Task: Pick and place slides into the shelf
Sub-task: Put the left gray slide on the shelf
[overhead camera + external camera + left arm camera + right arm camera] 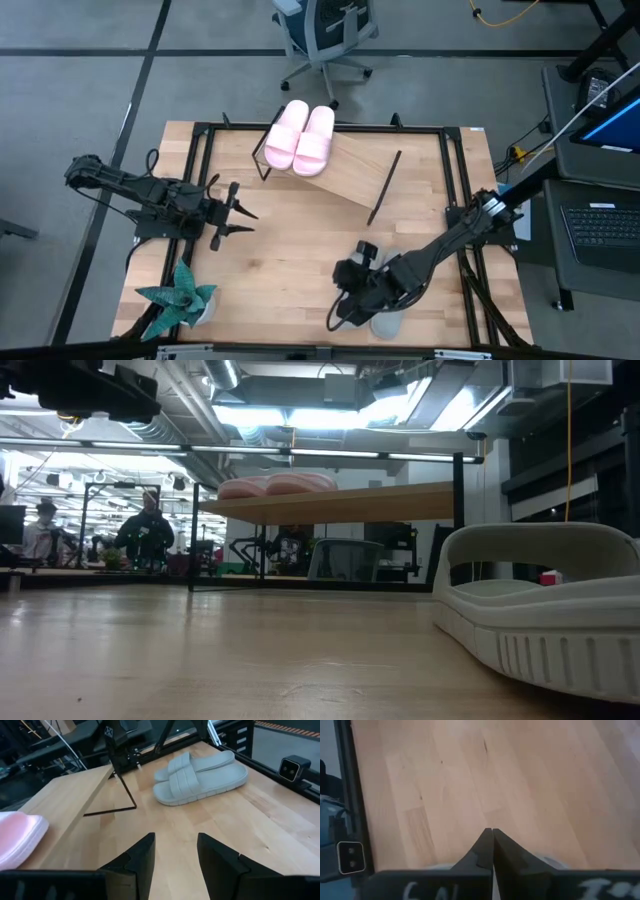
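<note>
Pink slides [300, 138]: pair side by side at one end of the slanted shelf [350, 172] | grey-green slides [200, 776]: on the bench [290, 250] near its front edge, mostly under the right arm | right gripper [492, 837]: fingers pressed together, holding nothing, above them | left gripper [240, 213]: fingers apart, empty, over bare wood.

In the high view the middle of the bench [290, 235] lies bare, an open lane between both arms. The shelf [350, 172] blocks the upper centre; the pink slides [300, 137] fill its upper-left end, the rest of the board is free. A plant [178, 296] stands lower left. The grey-green slides [200, 776] lie lower right, under the right arm.
</note>
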`<state>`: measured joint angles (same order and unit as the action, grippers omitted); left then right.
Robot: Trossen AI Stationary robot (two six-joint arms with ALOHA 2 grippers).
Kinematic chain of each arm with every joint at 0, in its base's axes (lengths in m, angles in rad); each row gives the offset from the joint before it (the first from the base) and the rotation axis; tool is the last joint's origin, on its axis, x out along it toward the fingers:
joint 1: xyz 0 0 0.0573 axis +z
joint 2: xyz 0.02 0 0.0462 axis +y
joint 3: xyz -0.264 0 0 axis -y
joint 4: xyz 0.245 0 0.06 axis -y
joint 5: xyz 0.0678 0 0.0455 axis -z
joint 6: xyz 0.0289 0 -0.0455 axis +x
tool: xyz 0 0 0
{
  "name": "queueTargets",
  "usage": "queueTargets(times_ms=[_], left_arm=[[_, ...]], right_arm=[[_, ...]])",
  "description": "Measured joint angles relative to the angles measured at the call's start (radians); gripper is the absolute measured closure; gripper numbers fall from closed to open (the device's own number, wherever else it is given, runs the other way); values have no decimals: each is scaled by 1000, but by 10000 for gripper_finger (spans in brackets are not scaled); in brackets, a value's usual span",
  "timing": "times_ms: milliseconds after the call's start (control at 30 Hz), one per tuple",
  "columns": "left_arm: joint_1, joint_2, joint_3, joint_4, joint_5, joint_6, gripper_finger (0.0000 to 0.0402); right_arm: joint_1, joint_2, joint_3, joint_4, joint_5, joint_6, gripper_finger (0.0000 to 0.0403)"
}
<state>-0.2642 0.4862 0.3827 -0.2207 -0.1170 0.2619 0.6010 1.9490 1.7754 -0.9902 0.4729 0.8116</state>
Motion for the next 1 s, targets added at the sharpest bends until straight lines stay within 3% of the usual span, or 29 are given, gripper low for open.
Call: queueTargets(times_ms=[467, 767, 1000], left_arm=[[0, -3, 0, -26, 0, -24, 263], [0, -2, 0, -26, 0, -17, 263], [0, -2, 0, -38, 0, -16, 263]], right_arm=[[-11, 54, 88, -248, -189, 260, 401], [-46, 54, 88, -269, -313, 309, 387], [-61, 54, 68, -268, -326, 325, 365]])
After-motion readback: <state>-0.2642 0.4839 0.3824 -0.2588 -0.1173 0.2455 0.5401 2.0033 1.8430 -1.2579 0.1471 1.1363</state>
